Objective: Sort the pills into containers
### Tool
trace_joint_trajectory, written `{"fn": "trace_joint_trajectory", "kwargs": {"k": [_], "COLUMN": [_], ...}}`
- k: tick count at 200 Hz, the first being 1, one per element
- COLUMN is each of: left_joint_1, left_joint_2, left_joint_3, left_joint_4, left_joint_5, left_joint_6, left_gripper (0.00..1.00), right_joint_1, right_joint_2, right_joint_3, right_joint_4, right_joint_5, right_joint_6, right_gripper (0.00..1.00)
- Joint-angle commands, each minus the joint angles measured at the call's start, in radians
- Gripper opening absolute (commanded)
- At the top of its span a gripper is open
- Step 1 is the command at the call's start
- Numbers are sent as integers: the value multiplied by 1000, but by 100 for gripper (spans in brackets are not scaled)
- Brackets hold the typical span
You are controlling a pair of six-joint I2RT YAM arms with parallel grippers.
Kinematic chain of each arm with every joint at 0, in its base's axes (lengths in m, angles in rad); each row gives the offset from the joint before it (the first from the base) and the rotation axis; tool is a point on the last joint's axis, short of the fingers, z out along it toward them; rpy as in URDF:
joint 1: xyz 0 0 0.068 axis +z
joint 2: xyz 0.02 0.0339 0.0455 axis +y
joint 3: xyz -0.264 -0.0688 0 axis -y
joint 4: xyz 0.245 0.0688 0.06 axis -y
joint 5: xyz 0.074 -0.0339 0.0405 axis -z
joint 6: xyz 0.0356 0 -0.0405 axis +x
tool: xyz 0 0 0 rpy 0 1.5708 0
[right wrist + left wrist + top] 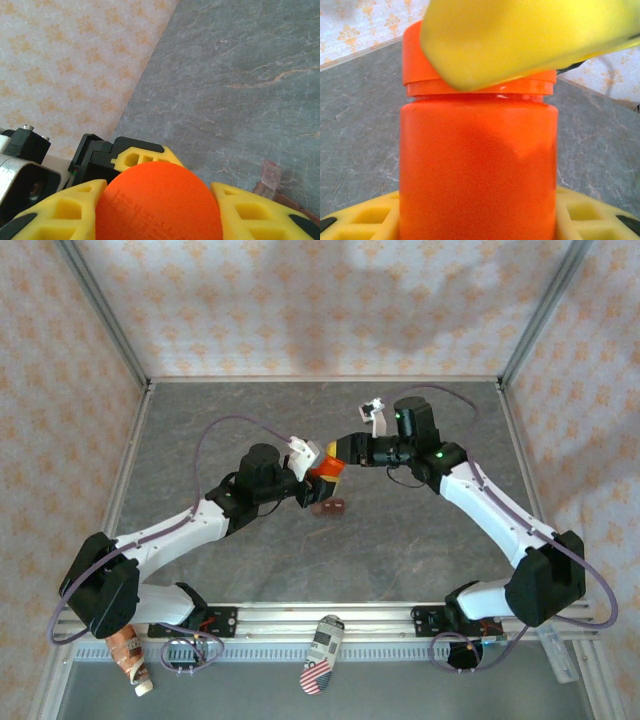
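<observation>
Top view: left gripper (312,483) clamped on the upright orange bottle (326,475). Right gripper (340,453) closed over its cap (157,200). The containers (328,507) lie just beside the bottle, on its arm-base side.
Left wrist: yellow fingers (360,220) flank the bottle.
Right wrist: the jaws press against the cap, with the containers just beyond.
</observation>
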Motion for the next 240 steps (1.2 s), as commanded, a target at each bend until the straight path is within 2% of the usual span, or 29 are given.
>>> {"fn": "trace_joint_trajectory", "kwargs": {"k": [1, 26, 48, 73, 90, 134, 192, 240], "left_joint_1": [10, 10, 9, 7, 4, -10, -26, -31], "left_joint_2": [-35, -35, -42, -45, -41, -27, -16, -8], "left_joint_3": [2, 6, 4, 4, 9, 32, 39, 52], "left_joint_4": [69, 35, 16, -6, -22, -63, -58, -51], "left_joint_5": [32, -44, -104, -166, -193, -208, -210, -207], "left_joint_6": [-24, 12, 54, 112, 150, 199, 200, 198], "left_gripper": [0, 0, 0, 0, 0, 0, 0, 0], "right_joint_1": [-25, -26, -24, -12, 16, 97, 144, 170], "right_joint_2": [-26, -66, -122, -163, -164, -122, -24, 11], "right_joint_3": [-22, -26, -43, -67, -70, 26, 89, 94], "right_joint_4": [25, 44, 57, 23, -6, -105, -98, -79], "right_joint_5": [57, 139, 224, 325, 387, 491, 492, 476], "right_joint_6": [-13, 126, 274, 435, 484, 473, 471, 472], "right_gripper": [63, 77, 82, 83, 83, 83, 82, 75]}}
